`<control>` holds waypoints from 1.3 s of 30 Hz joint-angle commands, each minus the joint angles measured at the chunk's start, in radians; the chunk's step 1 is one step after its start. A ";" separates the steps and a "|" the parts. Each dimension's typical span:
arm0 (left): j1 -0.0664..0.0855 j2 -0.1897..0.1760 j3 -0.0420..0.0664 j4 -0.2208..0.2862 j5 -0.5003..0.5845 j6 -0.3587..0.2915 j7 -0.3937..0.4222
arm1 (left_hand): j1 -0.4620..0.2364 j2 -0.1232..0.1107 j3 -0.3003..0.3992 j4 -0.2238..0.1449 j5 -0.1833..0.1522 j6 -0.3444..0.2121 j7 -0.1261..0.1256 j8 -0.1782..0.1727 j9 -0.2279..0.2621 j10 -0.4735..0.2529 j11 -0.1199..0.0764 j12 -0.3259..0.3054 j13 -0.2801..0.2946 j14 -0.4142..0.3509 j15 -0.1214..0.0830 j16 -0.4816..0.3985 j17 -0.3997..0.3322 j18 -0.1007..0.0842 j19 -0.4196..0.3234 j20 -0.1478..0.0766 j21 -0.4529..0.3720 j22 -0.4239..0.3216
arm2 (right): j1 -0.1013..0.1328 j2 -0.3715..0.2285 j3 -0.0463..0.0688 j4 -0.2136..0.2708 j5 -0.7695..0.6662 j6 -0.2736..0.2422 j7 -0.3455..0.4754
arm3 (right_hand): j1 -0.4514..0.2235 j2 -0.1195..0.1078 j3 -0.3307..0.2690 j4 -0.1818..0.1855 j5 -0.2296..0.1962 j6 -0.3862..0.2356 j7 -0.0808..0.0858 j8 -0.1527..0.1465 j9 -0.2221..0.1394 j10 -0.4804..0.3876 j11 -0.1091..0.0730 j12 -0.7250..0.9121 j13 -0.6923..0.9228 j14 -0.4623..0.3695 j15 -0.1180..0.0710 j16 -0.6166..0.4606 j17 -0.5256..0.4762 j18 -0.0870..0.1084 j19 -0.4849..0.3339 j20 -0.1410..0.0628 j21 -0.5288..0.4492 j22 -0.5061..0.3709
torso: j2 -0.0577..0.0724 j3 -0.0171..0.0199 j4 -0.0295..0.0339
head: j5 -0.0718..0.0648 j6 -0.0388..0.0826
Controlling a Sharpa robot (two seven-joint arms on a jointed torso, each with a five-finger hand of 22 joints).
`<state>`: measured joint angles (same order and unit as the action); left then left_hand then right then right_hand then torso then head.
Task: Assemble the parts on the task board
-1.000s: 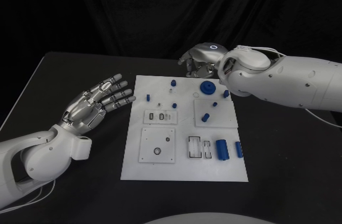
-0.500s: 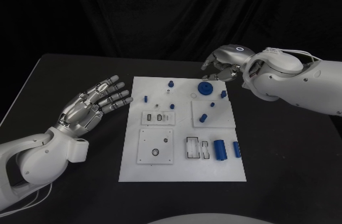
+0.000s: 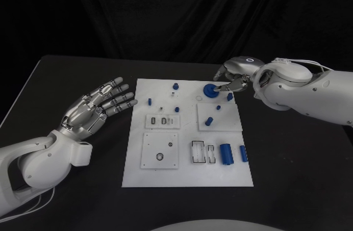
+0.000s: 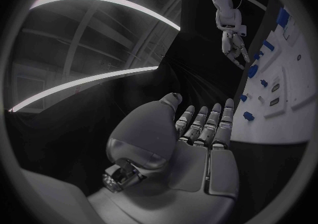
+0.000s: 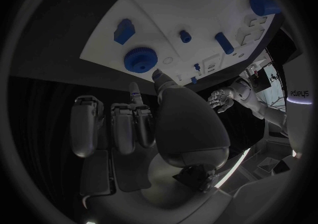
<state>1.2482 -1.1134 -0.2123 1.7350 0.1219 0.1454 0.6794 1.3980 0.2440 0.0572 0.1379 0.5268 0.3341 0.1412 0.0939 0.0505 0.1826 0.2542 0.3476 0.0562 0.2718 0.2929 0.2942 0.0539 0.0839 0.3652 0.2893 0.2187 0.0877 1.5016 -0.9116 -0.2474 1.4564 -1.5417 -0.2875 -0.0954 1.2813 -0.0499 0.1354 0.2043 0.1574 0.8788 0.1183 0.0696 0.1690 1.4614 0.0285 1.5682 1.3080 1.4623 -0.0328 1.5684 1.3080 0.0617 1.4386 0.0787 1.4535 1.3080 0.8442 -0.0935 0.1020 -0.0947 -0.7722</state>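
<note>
**Right robot hand at the blue gear on the board's far edge**

The white rectangular task board (image 3: 189,134) lies on the black table (image 3: 66,83), its long axis running away from the robot. Near its far right corner sits a round blue toothed gear (image 3: 211,90), lying flat. The right robot hand (image 3: 236,77) hangs just beside that gear with its fingers curled inward; whether a fingertip touches the gear is hard to tell, and nothing appears to be held. Two short blue cylinders (image 3: 228,153) lie near the board's near right corner, their long axes along the board's length. The left robot hand (image 3: 99,106) hovers left of the board, released, with fingers spread flat.
</note>
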 commanded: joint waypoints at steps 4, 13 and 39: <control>0.001 0.003 0.000 -0.002 0.005 0.016 0.129 | -0.007 0.000 0.005 0.001 0.002 0.002 0.002 -0.004 0.001 0.001 0.006 0.004 0.001 -0.004 0.000 0.005 0.002 -0.016 -0.005 0.002 -0.004 -0.001 | -0.010 0.017 0.000 -0.021 -0.002 0.022 -0.034 | 0.021 0.003 0.006 -0.020 0.040 -0.036 0.002 -0.008 -0.015 0.109 0.001 0.003 0.263 0.109 0.001 0.002 0.263 -0.011 0.005 0.000 0.004 0.089 | 0.000 -0.0004 0.0018 | -0.006 0.001; 0.001 0.005 0.000 -0.005 0.005 0.021 0.126 | -0.009 0.000 0.009 0.000 0.002 0.001 0.003 -0.004 0.001 0.001 0.006 0.004 0.001 -0.003 0.000 0.007 0.002 -0.016 -0.006 0.002 -0.004 -0.001 | -0.022 0.043 0.001 -0.049 -0.002 0.027 -0.031 | 0.028 0.005 0.011 -0.030 0.069 -0.049 0.001 -0.004 -0.027 0.109 0.000 0.003 0.263 0.104 0.000 -0.001 0.253 -0.008 -0.003 -0.001 -0.003 0.080 | 0.000 -0.0011 0.0013 | -0.005 0.002; 0.000 0.013 0.000 -0.017 0.005 0.033 0.119 | -0.013 0.001 0.014 -0.001 0.002 -0.001 0.004 -0.005 0.001 0.001 0.008 0.005 0.001 -0.005 0.000 0.006 0.002 -0.016 -0.006 0.002 -0.004 -0.001 | -0.054 0.086 0.001 -0.099 -0.002 0.031 -0.030 | 0.079 -0.001 0.041 -0.090 0.162 0.080 -0.003 0.057 0.022 0.109 -0.001 0.003 0.263 0.095 -0.001 -0.012 0.232 -0.003 -0.017 -0.002 -0.023 0.067 | 0.000 -0.0008 0.0003 | -0.005 0.000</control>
<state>1.2481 -1.1020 -0.2123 1.7168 0.1236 0.1594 0.6794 1.3983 0.2439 0.0656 0.1351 0.5268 0.3341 0.1412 0.0939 0.0505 0.1826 0.2541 0.3474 0.0561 0.2719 0.2929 0.2941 0.0546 0.0838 0.3652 0.2893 0.2187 0.0878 1.4577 -0.8246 -0.2407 1.3617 -1.5407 -0.2699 -0.1085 1.3473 -0.0609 0.1757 0.1214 0.3138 0.9506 0.1215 0.1208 0.1813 1.4613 0.0285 1.5682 1.3075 1.4622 -0.0328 1.5595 1.3077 0.0621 1.4276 0.0751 1.4328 1.3076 0.8437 -0.0945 0.1026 -0.1003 -0.7718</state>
